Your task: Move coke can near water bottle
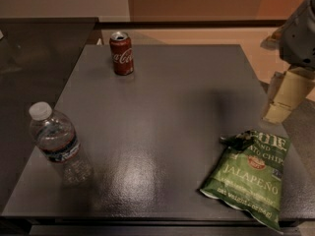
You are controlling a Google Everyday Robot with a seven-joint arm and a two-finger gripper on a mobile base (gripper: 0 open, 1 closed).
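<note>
The coke can [121,53] is red with white script and a silver top. It stands upright near the far left corner of the dark table [167,107]. The water bottle [56,144] is clear with a white cap and a dark label band. It stands near the table's front left edge, well apart from the can. My gripper [278,109] hangs at the right edge of the view, just beyond the table's right side. It is far from both the can and the bottle and holds nothing that I can see.
A green jalapeño chip bag [248,176] lies at the table's front right corner, just below the gripper. A second dark surface [34,48] adjoins the table at the back left. A tan floor lies behind.
</note>
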